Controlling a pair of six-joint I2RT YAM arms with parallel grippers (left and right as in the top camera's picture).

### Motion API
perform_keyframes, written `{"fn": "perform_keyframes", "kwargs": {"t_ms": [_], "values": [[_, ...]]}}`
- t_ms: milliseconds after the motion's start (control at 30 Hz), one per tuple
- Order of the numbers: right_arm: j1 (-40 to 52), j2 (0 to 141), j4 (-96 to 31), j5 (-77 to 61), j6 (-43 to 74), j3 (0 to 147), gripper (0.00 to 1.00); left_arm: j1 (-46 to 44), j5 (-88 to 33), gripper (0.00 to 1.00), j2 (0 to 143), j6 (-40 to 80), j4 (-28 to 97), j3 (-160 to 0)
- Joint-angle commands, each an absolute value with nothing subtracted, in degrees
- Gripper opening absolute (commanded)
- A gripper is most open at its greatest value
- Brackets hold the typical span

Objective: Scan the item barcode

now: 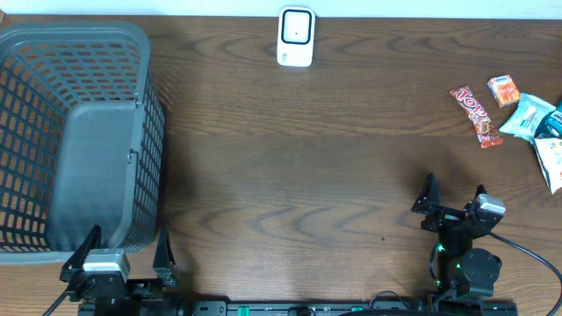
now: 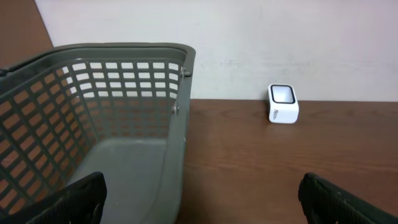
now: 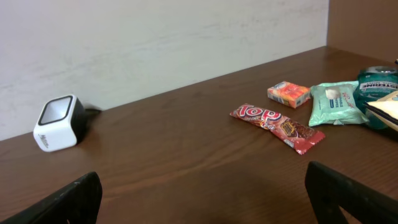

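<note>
Right gripper (image 1: 454, 186): jaws fully apart, nothing between them, hanging low over the desk (image 1: 307, 158). Left gripper (image 1: 127, 235): also wide open and empty, parked at the near edge of the grey basket (image 1: 79, 28).

Item candidates lie ahead of the right gripper and slightly to its right. The nearest is a red candy bar (image 1: 477, 115), flat on the desk, with its long axis running diagonally away. Just beyond it are a small orange packet (image 1: 503, 90) and a pale green wipes pack (image 1: 527, 116), close to the bar but apart from it. The scanner (image 1: 296, 37) stands ahead and well off to the right gripper's left, at the far edge of the desk with its window tilted upward.

Handling judgement: the bar is probably light, with a thin glossy wrapper that is slippery and crinkles under pressure, over a fairly stiff core. Best hold is across the narrow width near mid-length — not the crimped ends, which would fold. It lies low, so the jaws must come down nearly to the desk. Barcode not visible, likely on the underside — the bar may need turning at the scanner.
</note>
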State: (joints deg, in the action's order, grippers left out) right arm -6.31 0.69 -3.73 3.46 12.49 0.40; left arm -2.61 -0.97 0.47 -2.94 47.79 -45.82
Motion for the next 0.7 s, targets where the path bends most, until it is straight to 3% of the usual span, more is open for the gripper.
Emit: {"fn": "perform_keyframes", "kwargs": {"t_ms": [0, 267, 367, 533, 667], "values": [[-6.4, 0.3, -3.9, 4.0, 11.5, 0.3, 0.99, -2.3, -1.1, 0.98, 0.2, -2.7, 48.4, -46.1], [-6.4, 0.3, -3.9, 4.0, 11.5, 0.3, 0.99, -3.9, -1.1, 0.98, 0.2, -2.6, 45.8, -39.5], [-6.4, 0.3, -3.9, 4.0, 11.5, 0.3, 0.99, -3.9, -4.3, 0.98, 0.1, -2.7, 34.4, -32.4], [-6.4, 0.3, -3.9, 4.0, 11.5, 0.3, 0.99, -3.9, -21.5, 0.98, 0.1, -2.7, 0.3, -19.4], [-6.4, 0.3, -3.9, 4.0, 11.5, 0.3, 0.99, -4.0, -27.1, 0.98, 0.1, -2.7, -10.0, -16.1]]}}
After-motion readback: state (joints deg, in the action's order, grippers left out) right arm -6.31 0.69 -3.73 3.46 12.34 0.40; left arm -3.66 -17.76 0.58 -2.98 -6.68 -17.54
